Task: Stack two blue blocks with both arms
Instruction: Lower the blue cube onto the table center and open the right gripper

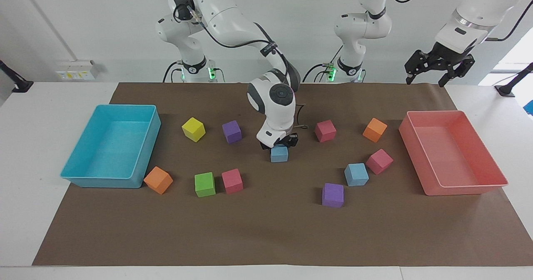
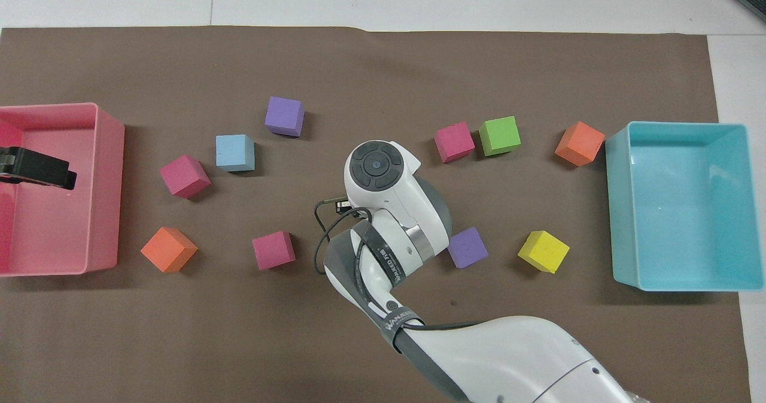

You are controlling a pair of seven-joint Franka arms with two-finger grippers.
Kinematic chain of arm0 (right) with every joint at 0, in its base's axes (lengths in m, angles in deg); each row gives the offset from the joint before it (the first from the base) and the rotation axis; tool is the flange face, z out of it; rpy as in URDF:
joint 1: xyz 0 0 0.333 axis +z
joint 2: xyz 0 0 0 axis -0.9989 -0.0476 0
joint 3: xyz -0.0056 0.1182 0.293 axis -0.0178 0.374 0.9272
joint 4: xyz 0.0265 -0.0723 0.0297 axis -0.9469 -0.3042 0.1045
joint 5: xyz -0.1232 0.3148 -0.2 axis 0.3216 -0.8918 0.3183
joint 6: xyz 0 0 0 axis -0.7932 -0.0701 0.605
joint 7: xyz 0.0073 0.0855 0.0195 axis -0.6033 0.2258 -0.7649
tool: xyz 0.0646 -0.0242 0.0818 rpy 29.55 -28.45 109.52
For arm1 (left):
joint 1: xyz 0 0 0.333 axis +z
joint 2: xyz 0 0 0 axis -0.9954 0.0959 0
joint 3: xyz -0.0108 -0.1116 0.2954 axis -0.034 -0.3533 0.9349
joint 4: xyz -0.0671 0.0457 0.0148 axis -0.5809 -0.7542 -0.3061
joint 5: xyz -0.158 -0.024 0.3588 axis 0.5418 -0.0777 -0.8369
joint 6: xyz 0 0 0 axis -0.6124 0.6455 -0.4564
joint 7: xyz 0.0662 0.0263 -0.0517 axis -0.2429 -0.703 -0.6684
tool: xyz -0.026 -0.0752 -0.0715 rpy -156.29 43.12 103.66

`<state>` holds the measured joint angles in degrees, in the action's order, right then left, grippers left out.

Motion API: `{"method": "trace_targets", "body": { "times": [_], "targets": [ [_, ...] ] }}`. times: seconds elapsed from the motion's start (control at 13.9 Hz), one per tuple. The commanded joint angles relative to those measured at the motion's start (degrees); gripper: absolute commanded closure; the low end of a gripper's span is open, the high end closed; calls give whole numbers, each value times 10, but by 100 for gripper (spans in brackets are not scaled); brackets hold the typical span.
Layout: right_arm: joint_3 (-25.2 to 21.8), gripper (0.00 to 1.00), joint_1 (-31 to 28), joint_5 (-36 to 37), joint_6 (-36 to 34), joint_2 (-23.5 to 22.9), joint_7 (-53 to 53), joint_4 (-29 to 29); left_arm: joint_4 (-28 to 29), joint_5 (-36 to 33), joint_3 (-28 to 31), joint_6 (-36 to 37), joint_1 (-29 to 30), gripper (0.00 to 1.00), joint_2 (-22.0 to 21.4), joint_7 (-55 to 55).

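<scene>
Right claw (image 1: pixel 279 145) grips one of two blue blocks (image 1: pixel 279 154); left claw (image 1: pixel 438 69) spread.

Both arms are glossy white shells broken by dark grey bands at the joints. The right arm (image 1: pixel 233 18) carries a thin black cable clipped along its casing by a dark strap with white lettering, legible in the overhead view as something like "WANJEED". Its wrist ends in a round dark grey cap (image 2: pixel 376 165) with raised button segments and a small blue centre dot. The left arm (image 1: pixel 470 11) trails a black cable too, above a black, skeletal linkage hand (image 1: pixel 428 79). Green lights glow at both bases.
</scene>
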<state>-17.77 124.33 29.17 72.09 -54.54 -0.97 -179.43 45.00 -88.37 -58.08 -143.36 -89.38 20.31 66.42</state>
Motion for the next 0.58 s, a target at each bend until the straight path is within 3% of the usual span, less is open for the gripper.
{"method": "trace_targets", "body": {
  "times": [0.0, 0.07, 0.5],
  "targets": [
    [3, 52, -6, -11, 13, 21, -5, -28, 8, -1, -6, 1, 8, 0, -8, 6],
    [3, 1, -5, -11, 13, 21, -3, -28, 7, -1, -4, -1, 10, 0, -8, 2],
    [2, 0, -7, 2, 14, 37, 17, -25, 8, 0, -7, -18, 12, 0, -7, -16]
  ]
}}
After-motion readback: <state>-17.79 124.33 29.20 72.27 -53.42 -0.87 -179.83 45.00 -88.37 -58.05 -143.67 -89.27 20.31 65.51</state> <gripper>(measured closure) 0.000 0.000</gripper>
